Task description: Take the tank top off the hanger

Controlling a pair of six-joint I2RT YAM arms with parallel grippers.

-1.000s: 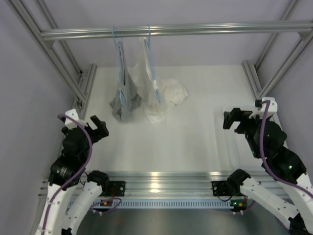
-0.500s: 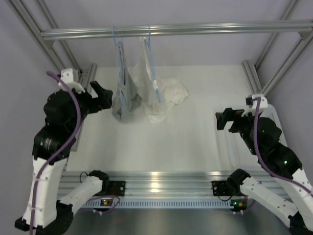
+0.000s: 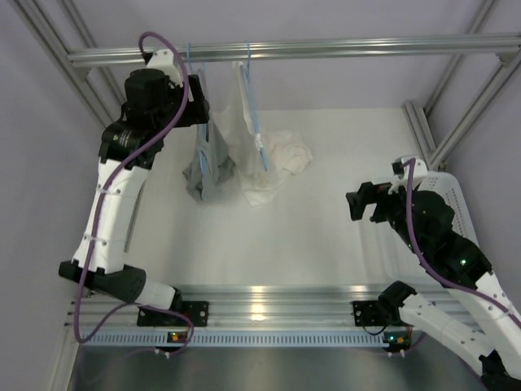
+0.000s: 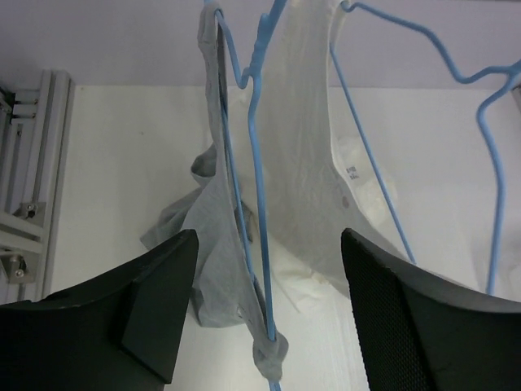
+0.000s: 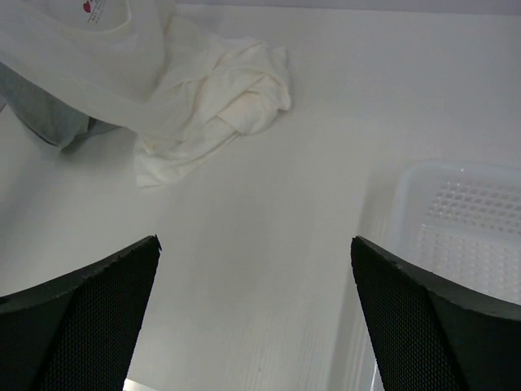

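The tank top (image 3: 203,167) hangs on the hanger (image 3: 200,114), and the hook of the hanger is over the metal rail (image 3: 326,49) at the far side of the counter (image 3: 342,147). The grey cloth falls down in a narrow, folded shape; its lower end is bunched close to the counter, but I cannot tell if it touches. The left arm is raised high, and its fingers (image 3: 194,104) are just beside the upper part of the hanger, on its left. In the left wrist view these fingers (image 4: 146,318) stand wide apart – the tank top (image 4: 213,244) and the blue wire (image 4: 254,204) are seen between them, and neither finger touches them. Just to the right hangs a white garment (image 3: 240,122) on a second blue hanger (image 3: 254,114), and a part of the white cloth lies in a heap on the counter. The right arm is low at the right side, well apart from both garments. Its fingers (image 5: 89,318) are also wide open and hold nothing – below them is only the bare counter, with a white perforated tray (image 5: 456,220) near the right finger.
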